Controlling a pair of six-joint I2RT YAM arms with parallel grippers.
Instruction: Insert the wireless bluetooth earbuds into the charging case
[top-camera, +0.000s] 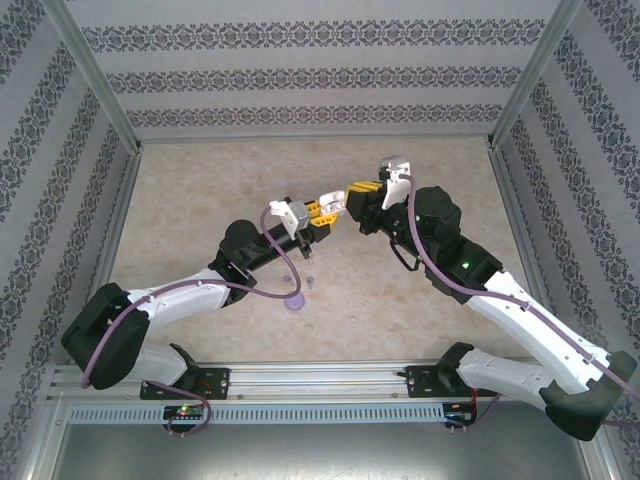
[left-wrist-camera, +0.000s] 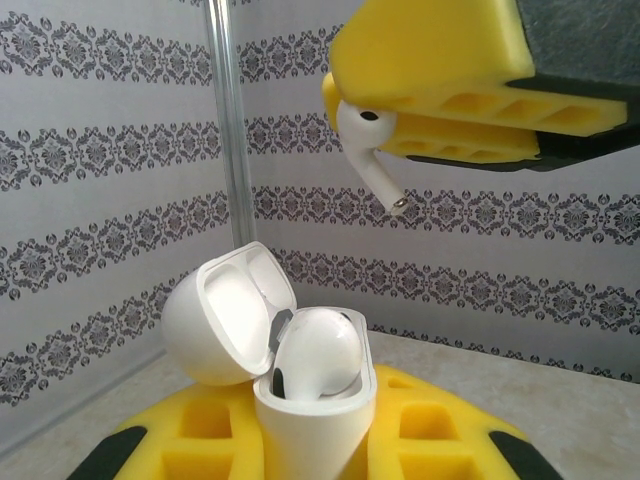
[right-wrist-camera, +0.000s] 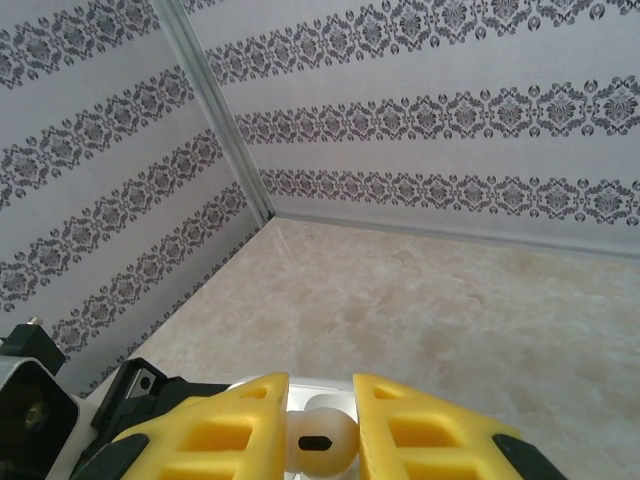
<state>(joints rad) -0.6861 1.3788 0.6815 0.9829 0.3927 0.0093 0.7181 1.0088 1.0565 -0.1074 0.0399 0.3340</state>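
While the left gripper (left-wrist-camera: 310, 450) clamps the open case (left-wrist-camera: 315, 400), the right gripper (right-wrist-camera: 320, 425) pinches an earbud (left-wrist-camera: 365, 140) above it; next, probably align its stem and lower it in.

A beige mottled counter (top-camera: 190, 190) is enclosed on three sides by white walls (top-camera: 310, 80) banded with dark damask stripes; silvery metal posts (left-wrist-camera: 230, 120) stand at its far corners; an aluminium rail (top-camera: 320, 380) lines its near edge.

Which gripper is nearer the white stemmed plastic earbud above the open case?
Right. The right gripper pinches the white earbud; the left gripper is below it, holding the open white case.
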